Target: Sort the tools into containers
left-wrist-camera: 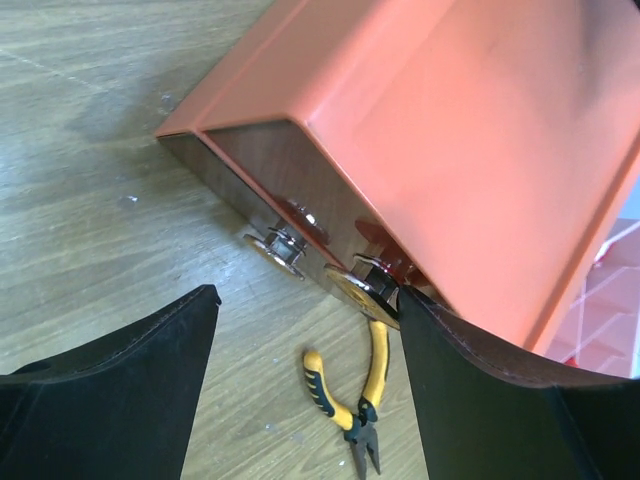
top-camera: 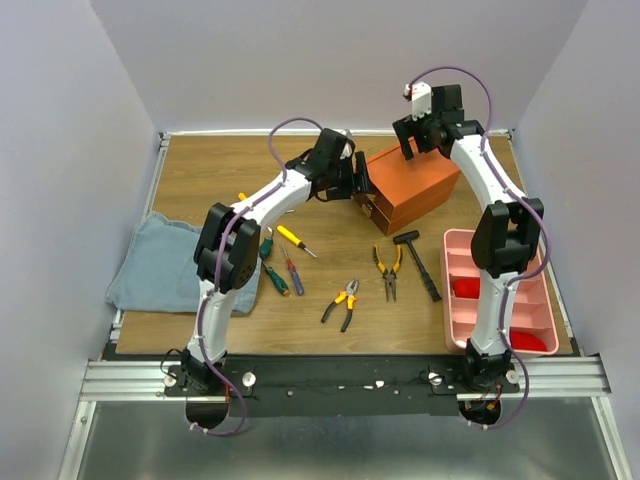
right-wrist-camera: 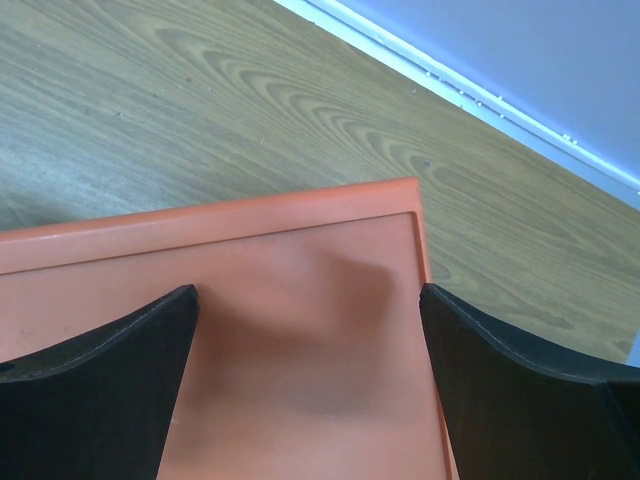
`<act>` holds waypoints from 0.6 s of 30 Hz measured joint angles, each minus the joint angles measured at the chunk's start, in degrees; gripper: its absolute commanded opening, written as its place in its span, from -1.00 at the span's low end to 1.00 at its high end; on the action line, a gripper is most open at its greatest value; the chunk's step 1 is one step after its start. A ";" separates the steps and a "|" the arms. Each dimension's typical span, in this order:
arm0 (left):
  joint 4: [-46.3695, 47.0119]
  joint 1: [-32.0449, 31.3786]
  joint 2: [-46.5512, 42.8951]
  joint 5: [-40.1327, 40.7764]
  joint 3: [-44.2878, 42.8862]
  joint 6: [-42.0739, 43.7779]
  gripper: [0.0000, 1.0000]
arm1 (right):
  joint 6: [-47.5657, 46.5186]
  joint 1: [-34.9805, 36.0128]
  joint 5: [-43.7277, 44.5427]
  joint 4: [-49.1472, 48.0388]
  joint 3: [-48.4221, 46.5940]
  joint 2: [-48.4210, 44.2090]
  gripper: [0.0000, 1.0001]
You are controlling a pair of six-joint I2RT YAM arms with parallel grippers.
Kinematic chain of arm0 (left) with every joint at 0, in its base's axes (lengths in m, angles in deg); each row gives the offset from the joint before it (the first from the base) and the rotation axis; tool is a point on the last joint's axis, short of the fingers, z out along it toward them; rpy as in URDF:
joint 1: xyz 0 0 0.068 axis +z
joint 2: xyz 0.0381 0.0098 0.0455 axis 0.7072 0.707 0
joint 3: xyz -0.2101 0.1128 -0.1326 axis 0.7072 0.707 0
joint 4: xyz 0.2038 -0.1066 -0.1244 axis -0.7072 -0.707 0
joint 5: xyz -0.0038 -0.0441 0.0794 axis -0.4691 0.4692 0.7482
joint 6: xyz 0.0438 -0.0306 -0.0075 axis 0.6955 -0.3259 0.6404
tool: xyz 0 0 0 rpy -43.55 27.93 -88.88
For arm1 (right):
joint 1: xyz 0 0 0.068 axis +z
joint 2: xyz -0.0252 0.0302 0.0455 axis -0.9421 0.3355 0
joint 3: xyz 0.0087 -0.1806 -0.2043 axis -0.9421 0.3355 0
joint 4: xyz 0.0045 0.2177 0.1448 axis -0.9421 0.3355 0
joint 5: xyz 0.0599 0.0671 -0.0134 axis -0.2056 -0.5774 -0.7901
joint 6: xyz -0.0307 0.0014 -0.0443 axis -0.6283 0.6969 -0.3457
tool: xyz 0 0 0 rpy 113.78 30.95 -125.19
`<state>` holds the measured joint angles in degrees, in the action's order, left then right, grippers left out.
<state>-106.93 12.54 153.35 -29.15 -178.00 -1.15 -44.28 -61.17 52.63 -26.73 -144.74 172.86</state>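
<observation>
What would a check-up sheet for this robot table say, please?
Surface: wooden table, tools lying on it.
Job's things: orange cabinet, drawers look shut; yellow screwdriver, green screwdriver, red-blue screwdriver, pliers, second pliers and hammer all loose on the table.
Clutter: blue cloth at left; pink tray at right, red things inside.
Pincers: left pincer open at the cabinet's drawer front; right pincer open above the cabinet top.
Cables: purple cable looped along each arm.
Surroundings: pale walls; metal rail at the near edge.
</observation>
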 measured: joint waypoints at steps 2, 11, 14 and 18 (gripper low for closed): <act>-0.85 -0.46 -0.35 1.79 -0.02 0.17 0.64 | -0.31 0.13 0.61 -0.31 -0.02 0.07 1.00; -4.02 0.07 -4.55 5.77 4.13 0.22 0.65 | -1.33 0.35 2.27 -1.22 0.00 0.13 1.00; -4.81 0.92 -6.49 5.51 6.38 1.03 0.67 | -1.57 0.46 2.58 -1.40 0.04 0.13 1.00; -6.95 1.95 -9.97 5.40 9.75 4.70 0.74 | -1.95 0.46 3.06 -1.66 0.11 0.13 1.00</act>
<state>-113.88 14.48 143.38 -23.76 -168.26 3.54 -46.23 -60.71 55.69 -28.39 -144.63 172.99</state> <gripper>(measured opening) 0.845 0.997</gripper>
